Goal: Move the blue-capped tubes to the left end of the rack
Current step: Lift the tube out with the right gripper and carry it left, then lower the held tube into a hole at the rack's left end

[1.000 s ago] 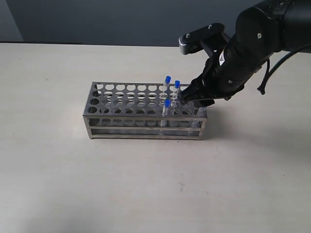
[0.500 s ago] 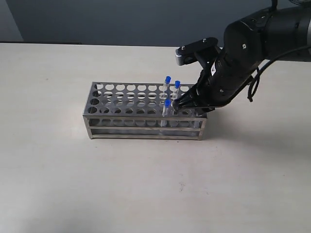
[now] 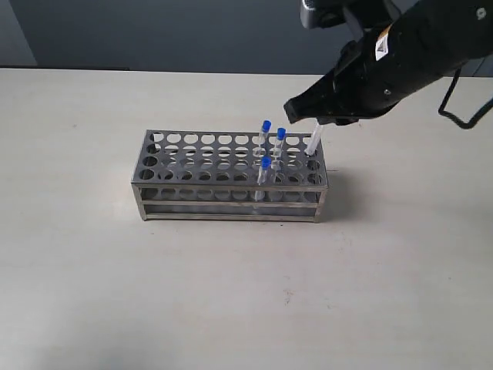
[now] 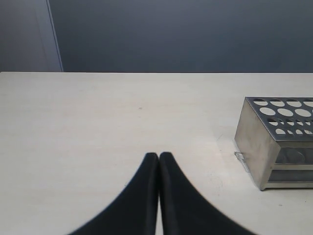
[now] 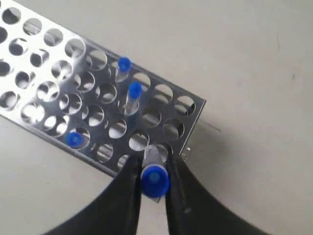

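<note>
The silver rack (image 3: 216, 166) stands mid-table, and its left end shows in the left wrist view (image 4: 274, 142). Three blue-capped tubes stand in holes near its right end (image 3: 266, 127) (image 3: 281, 134) (image 3: 265, 164), also seen from the right wrist (image 5: 124, 64) (image 5: 134, 90) (image 5: 74, 139). My right gripper (image 3: 320, 122) (image 5: 155, 169) is shut on the fourth blue-capped tube (image 3: 313, 142) (image 5: 155, 180), lifted above the rack's right end, its lower tip just over the top plate. My left gripper (image 4: 159, 157) is shut and empty over bare table, left of the rack.
The pale table (image 3: 92, 270) spreads all round the rack. A dark wall (image 3: 154, 31) runs behind the table's far edge. The rack's holes towards its left end hold nothing.
My right gripper has risen from the rack's right end, drawing a blue-capped tube up out of its hole. The other three tubes and the left arm have not moved.
</note>
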Controlling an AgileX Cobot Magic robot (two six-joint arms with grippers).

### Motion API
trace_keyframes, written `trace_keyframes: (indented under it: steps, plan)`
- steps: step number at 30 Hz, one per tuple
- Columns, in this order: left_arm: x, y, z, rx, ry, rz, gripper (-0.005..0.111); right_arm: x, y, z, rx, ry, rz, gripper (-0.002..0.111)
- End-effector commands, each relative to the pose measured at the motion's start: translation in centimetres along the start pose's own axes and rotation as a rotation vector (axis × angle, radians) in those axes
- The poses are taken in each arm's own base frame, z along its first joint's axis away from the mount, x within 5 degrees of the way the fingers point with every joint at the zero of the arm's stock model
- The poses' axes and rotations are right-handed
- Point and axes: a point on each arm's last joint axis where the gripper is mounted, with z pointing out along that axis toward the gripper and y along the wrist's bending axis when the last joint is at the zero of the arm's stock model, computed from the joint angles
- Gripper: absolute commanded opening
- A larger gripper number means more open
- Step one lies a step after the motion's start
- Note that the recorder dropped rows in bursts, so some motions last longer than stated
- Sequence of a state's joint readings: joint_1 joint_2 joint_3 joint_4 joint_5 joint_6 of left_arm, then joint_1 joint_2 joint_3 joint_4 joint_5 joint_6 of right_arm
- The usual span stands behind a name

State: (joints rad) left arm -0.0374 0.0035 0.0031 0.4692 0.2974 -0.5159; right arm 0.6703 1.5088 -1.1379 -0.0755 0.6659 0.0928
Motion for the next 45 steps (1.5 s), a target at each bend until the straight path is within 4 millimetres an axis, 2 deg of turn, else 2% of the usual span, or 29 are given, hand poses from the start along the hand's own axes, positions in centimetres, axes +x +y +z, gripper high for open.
trace_keyframes:
  steps: [1,4,8,13,19,25,33,38,45]
  plan:
    - [-0.2,-0.1,-0.1,0.009,-0.01,0.0,0.001,-1.1,0.2,-1.8,-0.029,-0.081,-0.016,-0.001]
    - [-0.2,-0.1,-0.1,0.009,-0.01,0.0,0.001,-2.8,1.0,-2.4,-0.081,-0.132,-0.109,-0.001]
    - [-0.2,-0.1,-0.1,0.011,-0.014,0.0,0.001,-5.4,3.0,-1.7,-0.144,-0.147,-0.209,-0.001]
    - [-0.2,-0.1,-0.1,0.011,-0.014,0.0,0.001,-9.0,5.5,1.4,-0.188,-0.085,-0.327,-0.001]
    - [-0.2,-0.1,-0.1,0.011,-0.014,0.0,0.001,-12.0,8.3,5.8,-0.242,-0.017,-0.373,-0.001]
    - [-0.2,-0.1,-0.1,0.01,-0.013,0.0,0.001,-12.6,10.9,9.1,-0.292,0.013,-0.422,-0.001]
    - [-0.2,-0.1,-0.1,0.01,-0.013,0.0,0.001,-12.1,14.0,10.5,-0.368,-0.005,-0.479,-0.001]
    - [-0.2,-0.1,-0.1,0.01,-0.013,0.0,0.001,-11.7,14.2,11.7,-0.344,0.006,-0.509,-0.001]
    - [-0.2,-0.1,-0.1,0.01,-0.013,0.0,0.001,-12.4,14.1,11.2,-0.32,-0.053,-0.512,-0.001]
